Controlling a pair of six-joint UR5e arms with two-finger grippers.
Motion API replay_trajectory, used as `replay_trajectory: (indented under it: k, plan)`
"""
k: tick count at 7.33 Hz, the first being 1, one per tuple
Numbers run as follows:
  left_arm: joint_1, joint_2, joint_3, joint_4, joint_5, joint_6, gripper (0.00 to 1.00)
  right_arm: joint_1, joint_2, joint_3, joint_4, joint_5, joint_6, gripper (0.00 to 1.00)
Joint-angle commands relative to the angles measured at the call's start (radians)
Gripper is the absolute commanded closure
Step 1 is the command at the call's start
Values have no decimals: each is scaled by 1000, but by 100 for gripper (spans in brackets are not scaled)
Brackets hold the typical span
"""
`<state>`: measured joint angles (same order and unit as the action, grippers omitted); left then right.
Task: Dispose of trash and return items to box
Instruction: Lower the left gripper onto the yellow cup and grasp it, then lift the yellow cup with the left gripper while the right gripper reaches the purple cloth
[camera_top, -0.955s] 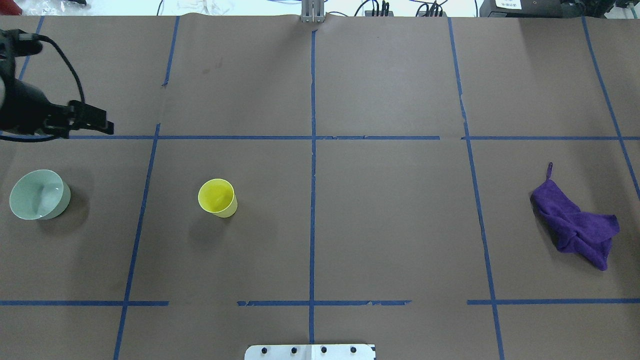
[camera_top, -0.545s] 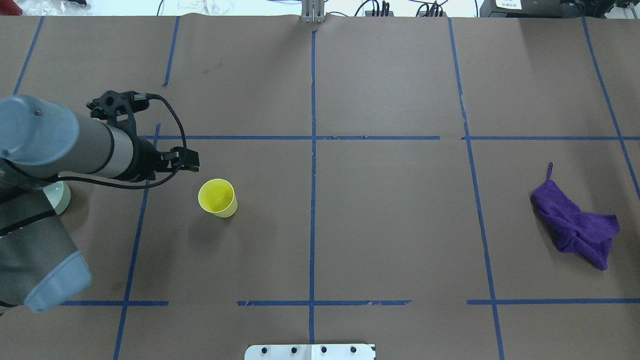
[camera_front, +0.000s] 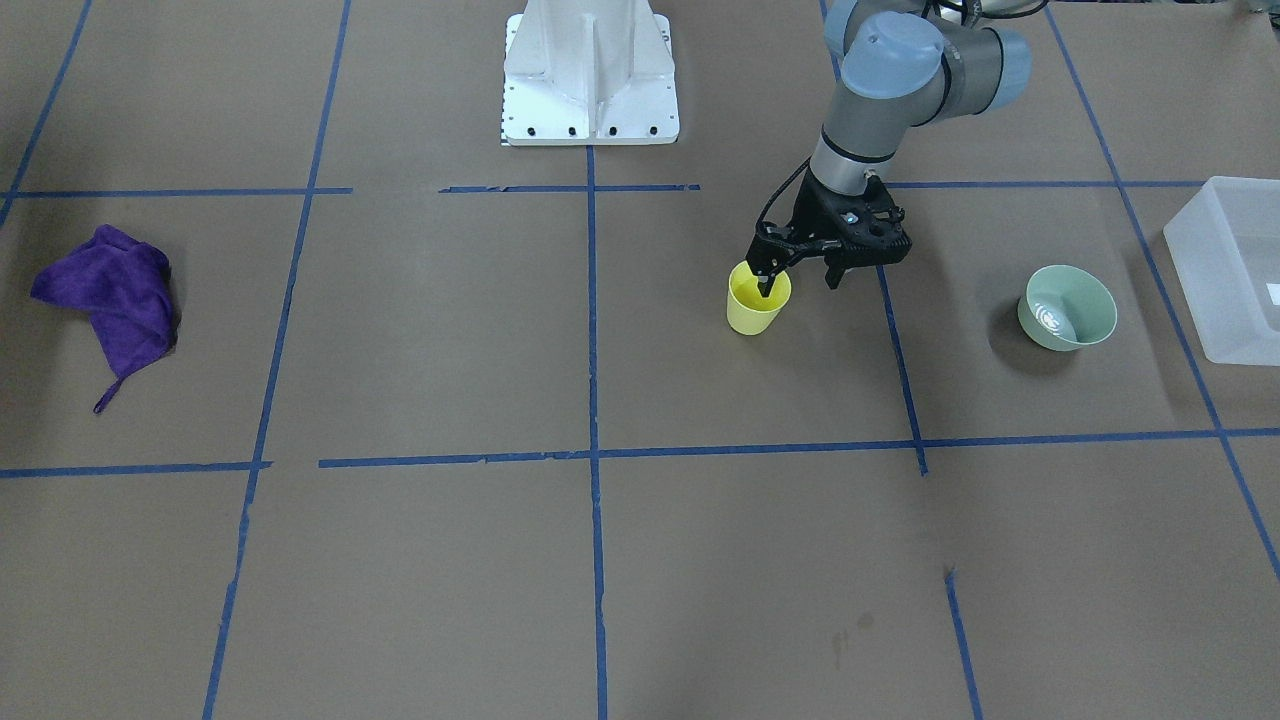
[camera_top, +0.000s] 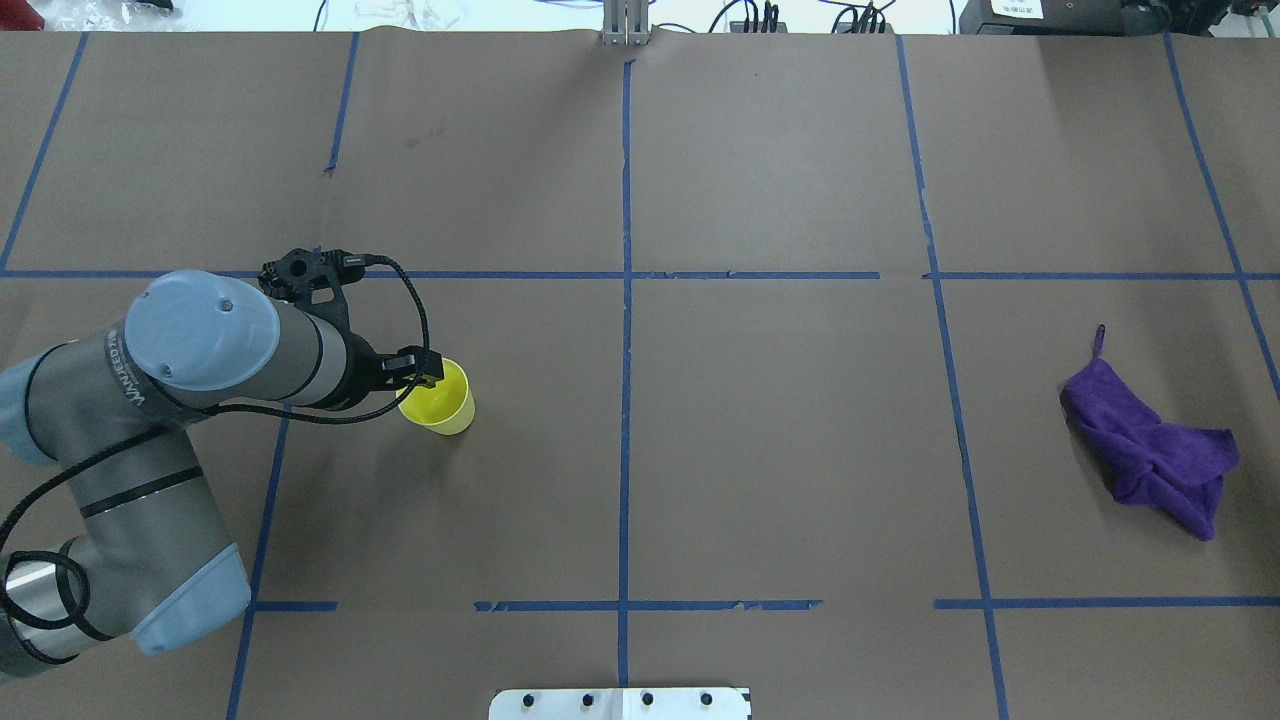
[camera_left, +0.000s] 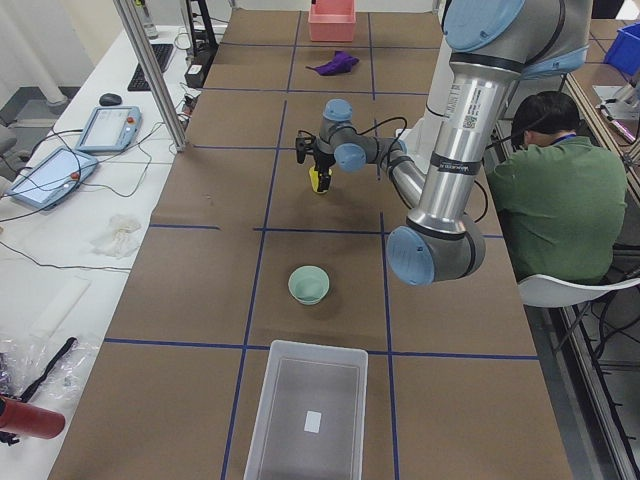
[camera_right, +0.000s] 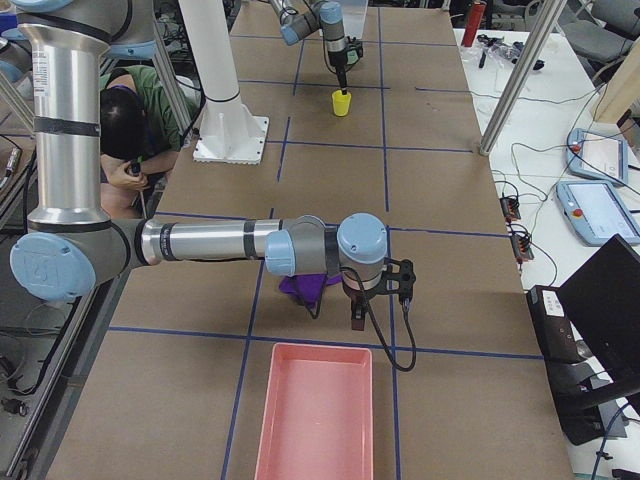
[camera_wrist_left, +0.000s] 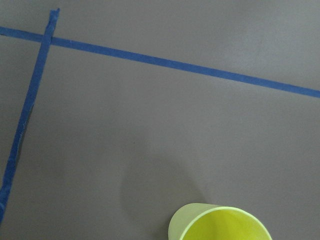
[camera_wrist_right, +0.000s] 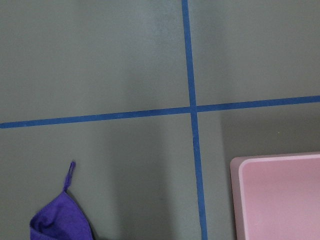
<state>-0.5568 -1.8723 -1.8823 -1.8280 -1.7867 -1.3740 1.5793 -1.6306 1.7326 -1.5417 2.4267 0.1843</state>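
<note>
The yellow cup (camera_front: 757, 308) stands upright on the brown table; it also shows in the overhead view (camera_top: 442, 403) and at the bottom of the left wrist view (camera_wrist_left: 220, 226). My left gripper (camera_front: 798, 281) is open at the cup's rim, one finger dipping inside the cup and the other outside it. The mint-green bowl (camera_front: 1067, 307) stands apart, between the cup and the frosted box (camera_front: 1228, 270); my left arm hides it in the overhead view. My right gripper (camera_right: 378, 300) shows only in the exterior right view, beside a purple cloth (camera_right: 300, 286); it is open.
The purple cloth (camera_top: 1155, 450) lies crumpled at the table's right side. A pink tray (camera_right: 315, 415) sits at the table's right end, near the right gripper. The white robot base (camera_front: 590, 70) stands at the table's near edge. A seated person (camera_left: 560, 170) is behind the robot.
My left arm has swung in from the far left edge to the yellow cup and lowered its gripper onto the rim. It now covers the bowl in the overhead view.
</note>
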Motion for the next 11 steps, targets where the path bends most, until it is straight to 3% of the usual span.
replay_trajectory:
  k: [1,2,3,6,7,8,11]
  plan:
    - [18,-1,23,-19,-3,3,11,-10,-2,33,-2,9,35,0]
    - [29,-2,22,-19,-8,-5,45,-21,-2,36,-5,9,35,0]
    - [28,-2,19,-14,-7,-5,99,-33,-2,42,-3,8,35,0]
    - [28,-19,9,-2,-23,-5,100,-82,-2,94,-2,0,99,0]
    - [-7,-28,0,19,-116,-7,100,-113,-2,99,0,-3,131,0]
    - [-71,-30,-39,63,-140,-5,100,-163,-3,99,47,-11,205,0]
    - [-208,-103,-132,249,-184,10,100,-420,-81,79,391,-212,569,0]
